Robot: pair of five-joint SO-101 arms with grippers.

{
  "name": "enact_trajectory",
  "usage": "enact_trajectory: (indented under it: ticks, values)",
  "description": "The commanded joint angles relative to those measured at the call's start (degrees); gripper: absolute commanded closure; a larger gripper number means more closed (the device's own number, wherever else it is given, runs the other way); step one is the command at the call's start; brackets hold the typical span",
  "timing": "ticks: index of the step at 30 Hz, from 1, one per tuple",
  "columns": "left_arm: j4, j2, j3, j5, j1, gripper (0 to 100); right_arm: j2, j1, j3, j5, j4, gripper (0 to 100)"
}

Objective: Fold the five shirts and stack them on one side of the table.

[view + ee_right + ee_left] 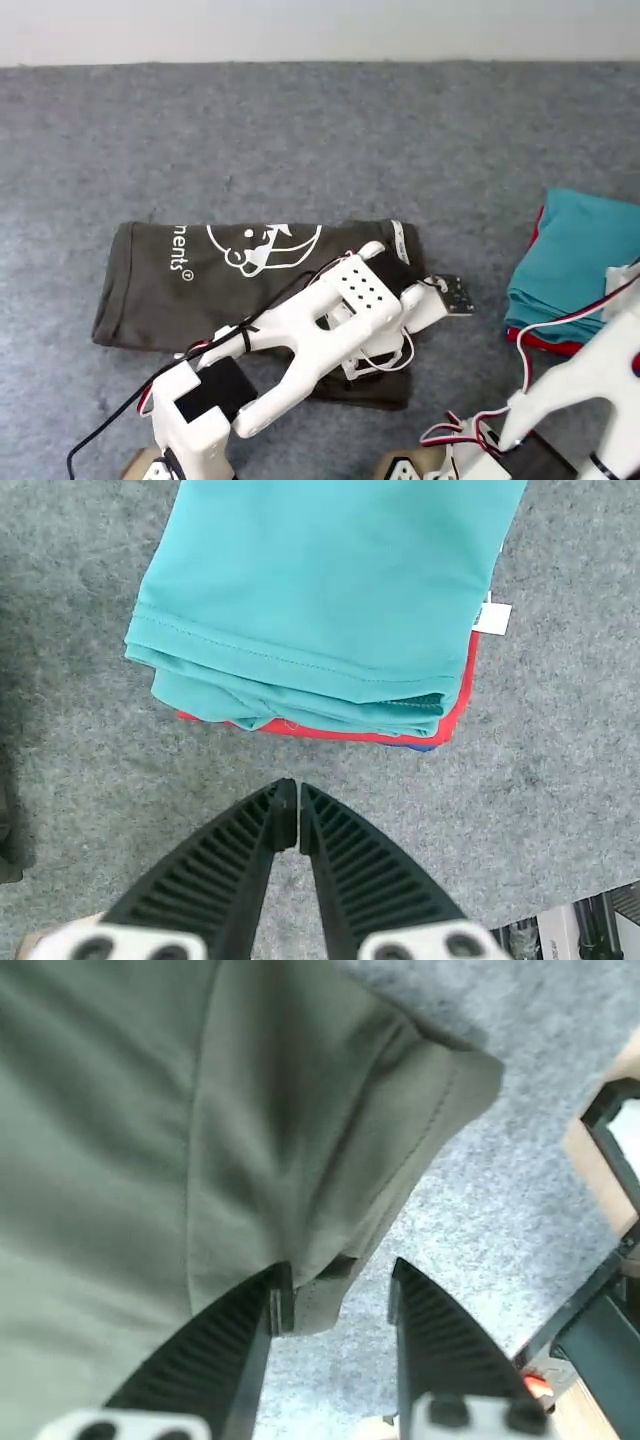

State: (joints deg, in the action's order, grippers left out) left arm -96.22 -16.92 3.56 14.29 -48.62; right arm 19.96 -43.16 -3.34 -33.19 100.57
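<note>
At the left and centre of the high view lies a dark olive shirt (200,280) on the grey table (300,130). It is already folded into a long band with its white print facing up, but it is not yet a small packet. The left arm reaches over its lower right part. In the left wrist view the left gripper (340,1275) is released: the jaws stand apart on both sides of the corner of the shirt's hem, and one finger (255,1320) touches the fabric without pinching it.

At the right edge of the high view sits the stack (575,270). The teal shirt (320,610) is on top, a red shirt (465,695) is under it, and a thin blue edge (420,746) shows below that. The right gripper (298,795) is clenched on nothing and hangs over the bare table just beside the stack.

I judge the task to be past the middle. At least three shirts seem folded and piled; the exact number I cannot tell. The olive shirt needs more folding and must then go onto the stack.
</note>
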Motion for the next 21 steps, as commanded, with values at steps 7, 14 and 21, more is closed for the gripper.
enact_trajectory:
  ticks: [7,14,21]
  values:
    - [0.79,1.41,-1.36,-0.44,-7.38,84,1.98,-0.40,0.00,-0.18,2.15,98.7]
    - [4.92,-8.35,-1.45,-0.35,-4.57,84,1.89,-0.48,0.00,-0.18,2.15,98.7]
    - [7.47,-11.52,-1.27,-0.35,-3.25,85,1.71,-0.48,0.00,-0.26,2.15,98.7]
